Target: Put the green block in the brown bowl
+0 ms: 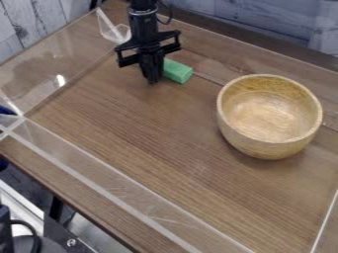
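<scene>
Pointing straight down, black hand [153, 73] is at the end of the green block [179, 71] farthest from the brown bowl [270, 117]. Fingers drawn together; can't tell if they pinch the block. Block lies flat on wood bench [145, 148], up-left of bowl, well apart from it. Bowl upright. Clear plastic wall [79, 163] stands down-left of bowl.

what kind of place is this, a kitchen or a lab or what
Most likely a robotics lab test bench, not a home: a wood-grain table fenced by clear plastic walls, a black robot arm reaching down by a green block, and a brown bowl.
</scene>
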You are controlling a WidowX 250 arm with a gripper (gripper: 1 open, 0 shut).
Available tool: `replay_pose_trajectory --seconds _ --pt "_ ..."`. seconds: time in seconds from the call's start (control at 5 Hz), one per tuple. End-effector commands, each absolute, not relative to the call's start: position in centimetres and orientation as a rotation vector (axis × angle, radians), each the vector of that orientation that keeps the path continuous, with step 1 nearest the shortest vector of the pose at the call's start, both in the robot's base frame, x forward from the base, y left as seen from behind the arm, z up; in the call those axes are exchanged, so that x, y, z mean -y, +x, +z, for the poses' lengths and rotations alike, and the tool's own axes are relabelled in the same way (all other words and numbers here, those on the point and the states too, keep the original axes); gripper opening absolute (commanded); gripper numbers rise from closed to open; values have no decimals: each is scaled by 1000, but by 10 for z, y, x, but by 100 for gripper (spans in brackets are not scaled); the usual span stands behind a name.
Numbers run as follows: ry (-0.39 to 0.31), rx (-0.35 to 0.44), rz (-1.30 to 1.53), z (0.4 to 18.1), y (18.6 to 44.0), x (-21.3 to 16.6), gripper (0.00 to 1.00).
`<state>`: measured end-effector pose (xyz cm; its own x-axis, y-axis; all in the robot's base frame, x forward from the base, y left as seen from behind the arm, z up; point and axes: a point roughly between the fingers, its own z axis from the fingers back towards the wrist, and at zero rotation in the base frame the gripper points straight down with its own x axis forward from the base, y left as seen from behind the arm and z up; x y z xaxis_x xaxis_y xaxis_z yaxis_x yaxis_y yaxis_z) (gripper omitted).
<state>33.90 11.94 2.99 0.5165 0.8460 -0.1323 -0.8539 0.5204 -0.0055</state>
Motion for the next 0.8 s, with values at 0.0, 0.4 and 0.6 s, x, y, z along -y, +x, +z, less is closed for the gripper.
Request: replay_pose_trajectory --seconds 0.0,0.4,0.6 --pt "-103 -55 989 68 350 -118 0" --pt "-185 -76 922 120 349 -104 0" --pt "-229 -69 890 149 345 -97 0"
